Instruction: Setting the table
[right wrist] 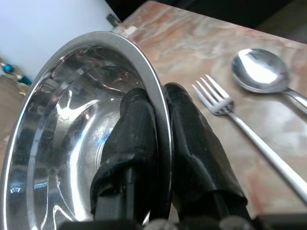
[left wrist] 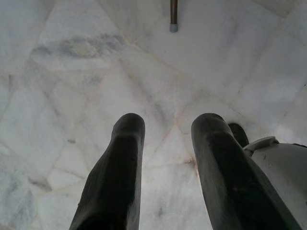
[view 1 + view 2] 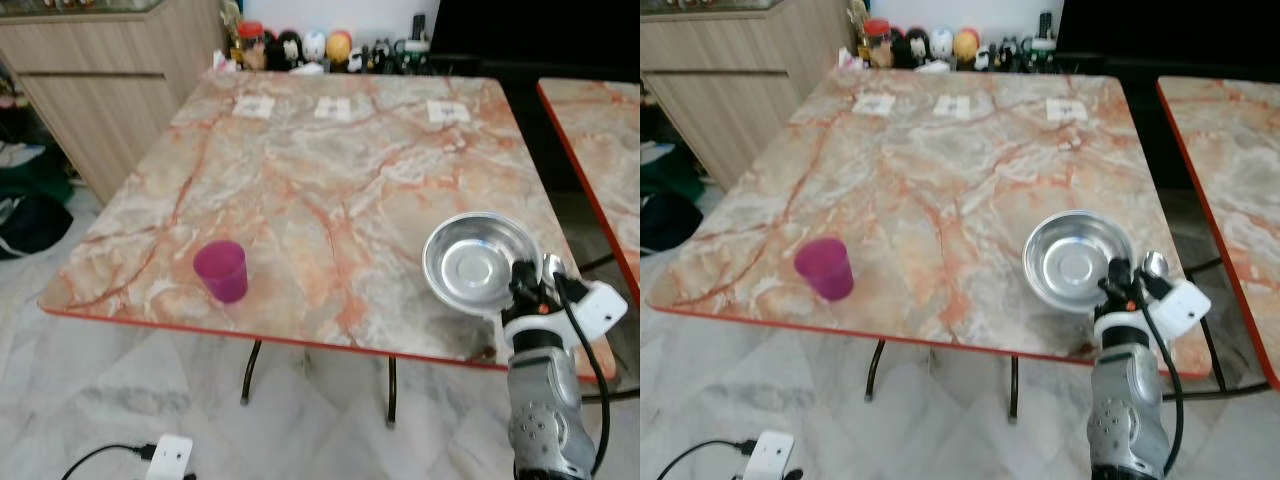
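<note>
A small magenta plastic cup (image 3: 221, 270) stands upright, apparently empty, near the front left edge of the orange-veined marble worktop (image 3: 340, 180). The left claw (image 2: 163, 158) hangs spread over the floor. At front right, the right claw (image 1: 160, 143) pinches the near rim of an empty round steel bowl (image 3: 477, 262). A steel fork (image 1: 249, 129) and spoon (image 1: 264, 74) lie just beside it, handles toward the robot.

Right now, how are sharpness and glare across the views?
Eye views: evenly lit, mildly soft, marble table readable. Right wrist view: bright reflections inside the steel bowl, right gripper pinching its rim, close and soft. Left wrist view: left gripper blurred, floor sharper.
</note>
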Controlling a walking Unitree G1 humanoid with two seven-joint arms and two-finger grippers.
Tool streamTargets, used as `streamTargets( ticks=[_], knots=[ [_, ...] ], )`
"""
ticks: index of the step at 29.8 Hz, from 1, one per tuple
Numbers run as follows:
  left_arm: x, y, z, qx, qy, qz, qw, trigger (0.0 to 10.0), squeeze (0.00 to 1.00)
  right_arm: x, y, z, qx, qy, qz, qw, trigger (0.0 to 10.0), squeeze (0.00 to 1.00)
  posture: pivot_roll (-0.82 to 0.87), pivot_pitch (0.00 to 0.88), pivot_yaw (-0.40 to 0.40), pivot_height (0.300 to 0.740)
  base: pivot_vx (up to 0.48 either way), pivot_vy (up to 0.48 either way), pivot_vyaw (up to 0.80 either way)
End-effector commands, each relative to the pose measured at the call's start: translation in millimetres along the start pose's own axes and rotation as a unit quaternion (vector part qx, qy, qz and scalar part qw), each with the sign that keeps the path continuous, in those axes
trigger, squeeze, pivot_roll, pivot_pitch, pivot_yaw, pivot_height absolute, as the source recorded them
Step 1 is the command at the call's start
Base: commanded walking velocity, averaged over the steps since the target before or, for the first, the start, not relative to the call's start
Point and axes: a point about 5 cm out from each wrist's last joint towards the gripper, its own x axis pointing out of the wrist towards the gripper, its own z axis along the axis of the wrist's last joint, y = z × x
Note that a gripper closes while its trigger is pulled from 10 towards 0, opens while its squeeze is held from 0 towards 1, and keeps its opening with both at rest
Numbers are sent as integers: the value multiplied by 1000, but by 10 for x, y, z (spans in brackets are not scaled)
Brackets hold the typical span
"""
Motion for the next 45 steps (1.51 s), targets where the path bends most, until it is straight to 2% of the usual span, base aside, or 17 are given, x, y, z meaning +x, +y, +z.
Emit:
streamTargets(
  ticks=[1, 7, 12, 16, 20, 23, 25, 27, 31, 45],
  knots=[
    [-19, 6, -65, 11, 10, 2, 1000, 10000, 0, -7, 119, 40, 4, -17, 31, 999, 10000, 0, -52, 93, 35, 740, 0, 0, 0],
    [-16, 22, -67, 28, 16, 1, 999, 10000, 0, 74, 320, 5, 0, -20, 74, 997, 10000, 0, -63, 96, 48, 740, 0, 0, 0],
    [-17, 39, -61, 23, 12, 6, 1000, 10000, 0, 92, 383, -1, -10, -20, 91, 996, 10000, 0, -63, 98, 50, 740, 0, 0, 0],
    [-18, 38, -63, 28, 12, 2, 1000, 10000, 0, 97, 372, 42, 6, -41, 74, 996, 10000, 0, -70, 102, 57, 740, 0, 0, 0],
    [-23, 37, -77, 30, 14, 1, 999, 10000, 0, 57, 363, 41, -7, -51, 68, 996, 10000, 0, -76, 99, 62, 740, 0, 0, 0],
    [-28, 59, -95, 33, 18, 8, 999, 10000, 0, 28, 291, -9, -7, -42, 39, 998, 10000, 0, -78, 75, 63, 740, 0, -207, 0],
    [-33, 59, -105, 37, 18, 6, 999, 10000, 0, 13, 296, -28, -23, -39, 42, 998, 10000, 0, -84, 51, 70, 740, 0, -431, 0],
    [-34, 53, -110, 38, 19, 5, 999, 10000, 0, 4, 276, -33, -14, -41, 32, 999, 10000, 0, -81, 16, 72, 740, 0, -461, -725],
    [-22, 58, -76, 35, 15, 7, 999, 10000, 0, 13, 269, 19, -19, -64, 31, 997, 10000, 0, -85, 21, 72, 740, 0, -465, -363],
    [-1, 22, -21, 30, 9, 6, 999, 10000, 0, 56, 280, 81, -34, -75, 34, 996, 10000, 0, -90, 36, 57, 740, 0, -479, 0]
  ],
)
